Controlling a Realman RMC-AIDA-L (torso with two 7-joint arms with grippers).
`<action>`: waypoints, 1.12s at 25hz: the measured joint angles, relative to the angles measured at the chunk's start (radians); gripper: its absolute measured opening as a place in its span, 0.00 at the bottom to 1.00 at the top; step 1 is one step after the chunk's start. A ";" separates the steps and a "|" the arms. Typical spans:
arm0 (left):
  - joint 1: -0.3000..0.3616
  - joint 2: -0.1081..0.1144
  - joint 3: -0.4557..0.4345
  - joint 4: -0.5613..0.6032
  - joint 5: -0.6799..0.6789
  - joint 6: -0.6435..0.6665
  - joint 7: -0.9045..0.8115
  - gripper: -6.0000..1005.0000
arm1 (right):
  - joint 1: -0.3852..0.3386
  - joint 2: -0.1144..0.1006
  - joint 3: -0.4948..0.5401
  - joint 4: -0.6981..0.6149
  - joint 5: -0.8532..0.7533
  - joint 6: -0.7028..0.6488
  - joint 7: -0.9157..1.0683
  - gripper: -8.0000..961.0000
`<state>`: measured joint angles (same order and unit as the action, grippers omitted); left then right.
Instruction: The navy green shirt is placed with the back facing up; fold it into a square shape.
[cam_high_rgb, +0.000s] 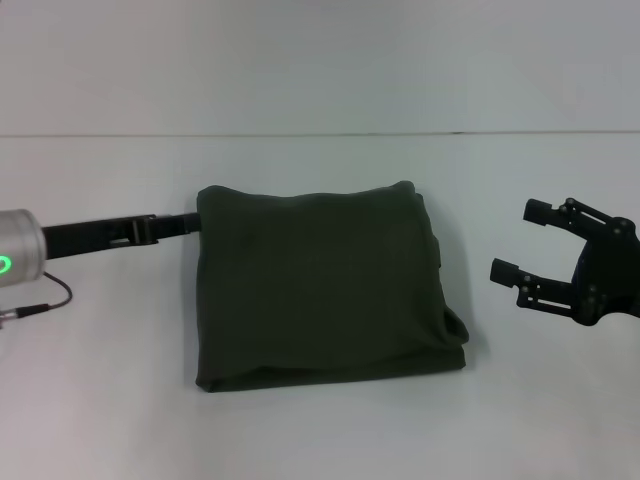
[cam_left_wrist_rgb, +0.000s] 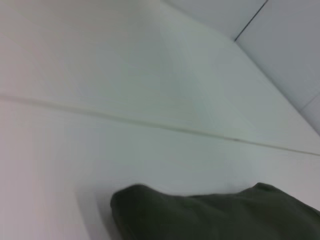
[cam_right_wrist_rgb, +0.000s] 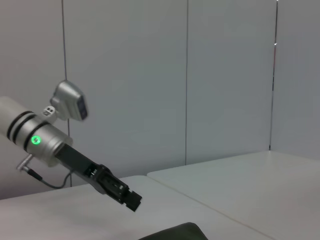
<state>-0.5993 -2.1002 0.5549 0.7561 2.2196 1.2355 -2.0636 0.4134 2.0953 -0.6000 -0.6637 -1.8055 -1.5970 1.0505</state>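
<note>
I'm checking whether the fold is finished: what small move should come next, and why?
Probably draw the left gripper back from the navy green shirt. The shirt already lies folded roughly square, and the right gripper hangs open, clear of it.

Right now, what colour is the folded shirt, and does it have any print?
The shirt is plain dark olive green, no print visible; the head view shows it best.

Plain dark olive-green shirt; white table; black hands.

Left gripper low, outstretched — right gripper raised, fingers spread.
</note>
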 joint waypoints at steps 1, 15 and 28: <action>0.039 -0.017 -0.002 0.066 -0.035 0.056 0.078 0.32 | 0.002 0.000 0.000 0.000 0.000 0.000 0.000 0.95; 0.233 -0.070 -0.061 0.204 -0.224 0.607 0.608 0.88 | -0.034 0.002 -0.006 0.071 -0.009 -0.031 -0.076 0.95; 0.337 -0.077 -0.145 0.166 -0.095 0.652 0.786 0.95 | -0.105 0.000 -0.007 0.194 -0.036 0.001 -0.182 0.95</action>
<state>-0.2619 -2.1767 0.4094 0.9223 2.1248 1.8875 -1.2776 0.3084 2.0955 -0.6074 -0.4694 -1.8418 -1.5965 0.8688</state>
